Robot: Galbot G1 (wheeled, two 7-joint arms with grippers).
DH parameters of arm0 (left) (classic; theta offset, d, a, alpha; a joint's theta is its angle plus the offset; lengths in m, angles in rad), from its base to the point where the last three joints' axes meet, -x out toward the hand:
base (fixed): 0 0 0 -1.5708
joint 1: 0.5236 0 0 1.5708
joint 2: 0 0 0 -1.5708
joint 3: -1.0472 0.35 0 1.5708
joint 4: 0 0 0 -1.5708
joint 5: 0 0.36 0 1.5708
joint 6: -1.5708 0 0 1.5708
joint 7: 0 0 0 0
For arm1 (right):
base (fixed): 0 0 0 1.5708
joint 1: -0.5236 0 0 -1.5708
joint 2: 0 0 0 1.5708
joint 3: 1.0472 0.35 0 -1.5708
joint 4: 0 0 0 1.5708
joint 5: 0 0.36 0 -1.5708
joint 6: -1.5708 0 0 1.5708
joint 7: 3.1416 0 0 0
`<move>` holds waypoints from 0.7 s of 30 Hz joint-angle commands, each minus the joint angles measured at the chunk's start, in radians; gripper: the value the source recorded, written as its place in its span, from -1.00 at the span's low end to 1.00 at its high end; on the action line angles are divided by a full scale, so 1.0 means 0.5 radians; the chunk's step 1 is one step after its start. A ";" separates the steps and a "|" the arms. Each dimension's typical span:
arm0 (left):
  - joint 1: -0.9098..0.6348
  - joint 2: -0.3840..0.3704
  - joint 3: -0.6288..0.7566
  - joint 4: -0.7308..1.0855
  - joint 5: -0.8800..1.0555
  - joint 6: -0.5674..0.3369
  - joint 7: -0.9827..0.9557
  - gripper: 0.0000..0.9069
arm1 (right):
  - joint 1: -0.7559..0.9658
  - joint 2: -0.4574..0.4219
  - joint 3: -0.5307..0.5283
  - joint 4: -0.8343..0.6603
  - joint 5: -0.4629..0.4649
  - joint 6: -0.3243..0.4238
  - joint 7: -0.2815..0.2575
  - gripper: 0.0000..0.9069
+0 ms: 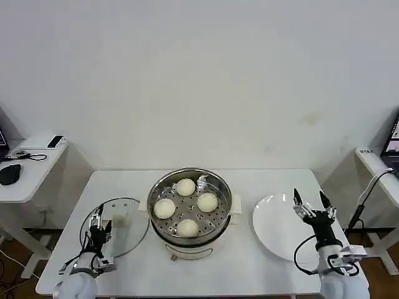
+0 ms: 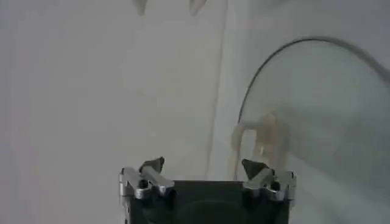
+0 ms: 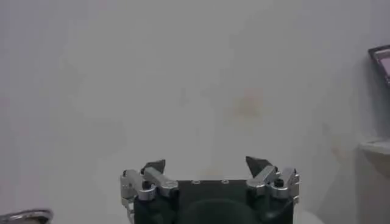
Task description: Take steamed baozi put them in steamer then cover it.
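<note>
A: Where are the buns?

B: All four small round cream-white steamed baozi sit on the perforated tray inside the round shiny steel steamer, mid white table. One far, one left, one right, one near. Steamer is uncovered

A: Lid?

B: Round clear glass cover with metal rim lies flat on the table, just left of the steamer, rim close to the steamer's white side handle. Its cream-white rectangular handle points up. In the left wrist view the cover and handle are ahead of the claw

A: Left claw state?

B: Left gripper is over the near-left part of the cover. Jaws spread, released, nothing between them; left wrist view confirms it

A: Right?

B: Right gripper hovers over the right edge of the flat round white plate, right of the steamer. Fingers splayed, released, empty. Right wrist view shows the same, facing the plain wall
</note>
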 commanded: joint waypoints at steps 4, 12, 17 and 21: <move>-0.085 0.004 0.024 0.085 0.025 -0.005 0.005 1.00 | -0.019 0.015 0.024 0.004 -0.004 0.006 -0.003 1.00; -0.143 -0.008 0.034 0.130 0.020 -0.007 -0.042 1.00 | -0.040 0.025 0.033 0.008 -0.009 0.018 -0.004 1.00; -0.178 -0.015 0.046 0.188 0.020 -0.006 -0.075 1.00 | -0.048 0.034 0.035 0.009 -0.017 0.020 -0.004 1.00; -0.192 -0.020 0.058 0.236 0.012 -0.006 -0.117 1.00 | -0.048 0.038 0.033 0.003 -0.024 0.022 -0.005 1.00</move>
